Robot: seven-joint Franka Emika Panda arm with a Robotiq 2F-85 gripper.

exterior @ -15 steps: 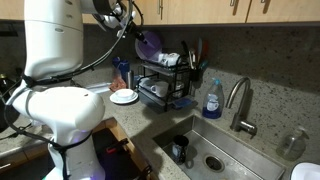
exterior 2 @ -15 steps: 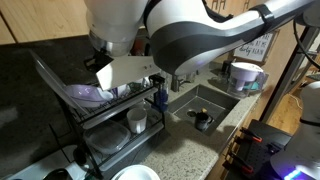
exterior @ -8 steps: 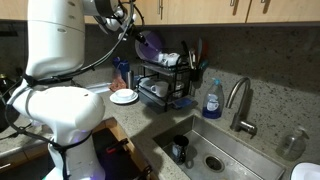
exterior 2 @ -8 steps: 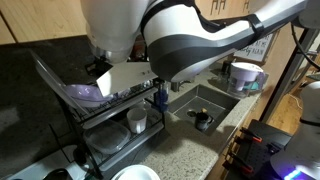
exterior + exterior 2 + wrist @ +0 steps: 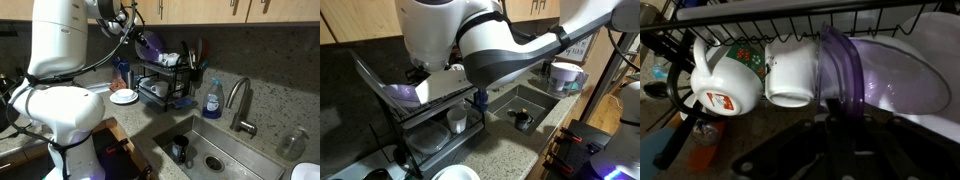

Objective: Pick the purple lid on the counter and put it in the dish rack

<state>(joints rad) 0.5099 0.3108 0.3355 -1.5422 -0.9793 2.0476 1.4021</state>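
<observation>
The purple lid (image 5: 840,70) stands on edge over the upper tier of the black wire dish rack (image 5: 790,22), next to two white mugs (image 5: 790,72). Its lower rim runs down between the dark fingers of my gripper (image 5: 840,118), which is shut on it. In an exterior view my gripper (image 5: 138,38) holds the lid (image 5: 150,45) at the top left of the rack (image 5: 168,85). In an exterior view the lid (image 5: 402,93) lies low in the rack's upper tier (image 5: 430,112), partly behind my wrist.
A white plate (image 5: 124,97) lies on the speckled counter beside the rack. A blue soap bottle (image 5: 212,100), a faucet (image 5: 240,102) and the steel sink (image 5: 215,155) are to the right. A white cup (image 5: 457,120) sits in the rack's lower tier.
My arm has shifted a little further over the rack, and the lid has gone slightly deeper into the upper tier. The grip has not changed.
</observation>
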